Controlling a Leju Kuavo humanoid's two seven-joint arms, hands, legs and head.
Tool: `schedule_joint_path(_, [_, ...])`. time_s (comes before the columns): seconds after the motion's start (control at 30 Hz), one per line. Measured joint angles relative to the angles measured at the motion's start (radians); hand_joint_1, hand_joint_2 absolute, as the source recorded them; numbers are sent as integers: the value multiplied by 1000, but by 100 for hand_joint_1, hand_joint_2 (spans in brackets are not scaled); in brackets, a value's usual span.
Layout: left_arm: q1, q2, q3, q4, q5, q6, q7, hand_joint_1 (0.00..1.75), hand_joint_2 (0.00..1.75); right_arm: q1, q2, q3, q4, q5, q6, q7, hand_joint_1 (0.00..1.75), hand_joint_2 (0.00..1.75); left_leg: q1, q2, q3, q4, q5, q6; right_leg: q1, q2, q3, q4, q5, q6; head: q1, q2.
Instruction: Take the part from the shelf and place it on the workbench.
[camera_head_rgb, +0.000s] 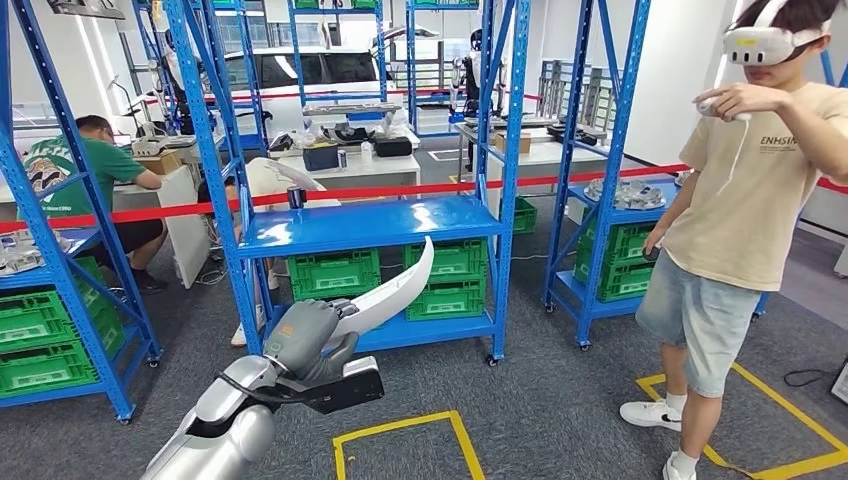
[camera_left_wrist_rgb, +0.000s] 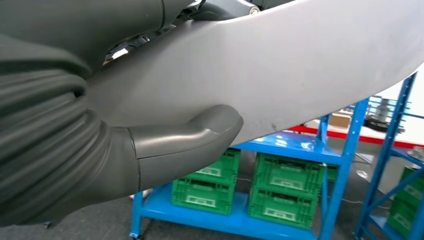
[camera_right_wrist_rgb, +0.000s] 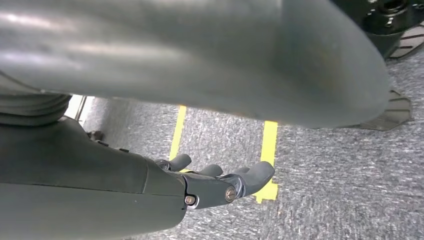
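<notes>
The part (camera_head_rgb: 395, 290) is a long, curved, silver-white blade-shaped piece. My left hand (camera_head_rgb: 310, 340) grips it by its lower end in the head view, holding it in the air in front of the blue shelf (camera_head_rgb: 370, 226), its tip pointing up and to the right. In the left wrist view the part (camera_left_wrist_rgb: 300, 65) lies across my palm with the thick grey thumb (camera_left_wrist_rgb: 185, 140) pressed under it. In the right wrist view my right hand (camera_right_wrist_rgb: 220, 182) hangs over the grey floor with its fingers loosely apart and nothing in them.
Green crates (camera_head_rgb: 335, 272) sit on the shelf's lower level. More blue racks stand at left (camera_head_rgb: 60, 300) and right (camera_head_rgb: 600, 250). A person with a headset (camera_head_rgb: 740, 220) stands at the right. Yellow floor markings (camera_head_rgb: 400, 425) lie just ahead. A person sits at a desk (camera_head_rgb: 90, 170) far left.
</notes>
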Motion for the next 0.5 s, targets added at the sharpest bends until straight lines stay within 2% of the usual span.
schedule_joint_path(0.1, [0,1,0,0,-2,16,6,175,175,0,1,-2,0,1,0,1,0,0,2,-10,-12,5,2,-17,2,-18,-2,-5,10,-22,0,0])
schedule_joint_path(0.13, [1,4,0,0,-2,27,8,175,175,0,1,-3,0,1,0,1,0,0,3,-10,-21,23,-10,-23,1,-25,-3,-8,14,-29,-1,0])
schedule_joint_path(0.17, [1,6,0,0,-2,40,10,175,175,-1,1,-3,0,1,-1,1,0,0,6,-9,-38,59,-33,-30,-1,-31,-3,-11,18,-34,-2,0])
schedule_joint_path(0.23, [5,10,0,1,-1,60,10,175,175,0,1,-3,0,1,-1,2,0,0,14,-5,-86,175,-98,-43,0,-45,-6,-12,20,-39,-3,0])
schedule_joint_path(0.27, [9,12,0,2,-2,65,9,175,175,0,1,-3,0,2,-1,1,0,0,18,-4,-107,230,-120,-48,1,-53,-7,-12,21,-39,-3,0])
schedule_joint_path(0.3, [14,12,0,3,-3,66,9,175,175,0,1,-3,0,2,-1,1,0,0,22,-2,-117,260,-127,-51,1,-61,-8,-12,21,-38,-3,0])
schedule_joint_path(0.33, [19,13,0,4,-6,67,9,175,175,0,1,-3,0,2,-1,0,0,0,25,1,-110,256,-117,-53,1,-69,-8,-12,22,-37,-3,0])
schedule_joint_path(0.37, [21,13,0,4,-9,68,10,175,175,0,2,-3,0,2,-1,-1,0,0,28,8,-85,214,-92,-53,1,-77,-8,-12,23,-36,-3,0])
schedule_joint_path(0.43, [20,12,0,2,-16,70,12,175,175,0,2,-3,0,3,-1,-1,0,0,26,46,-13,82,-42,-51,3,-91,-7,-11,24,-29,-3,0])
schedule_joint_path(0.47, [18,11,0,1,-18,70,13,175,175,0,2,-3,0,4,-1,-1,0,0,24,61,12,32,-28,-46,5,-98,-8,-12,25,-23,-3,0])
schedule_joint_path(0.5, [17,9,0,0,-19,69,14,175,175,0,3,-3,0,5,-1,0,0,0,20,70,22,6,-23,-40,7,-105,-8,-12,26,-17,-3,0])
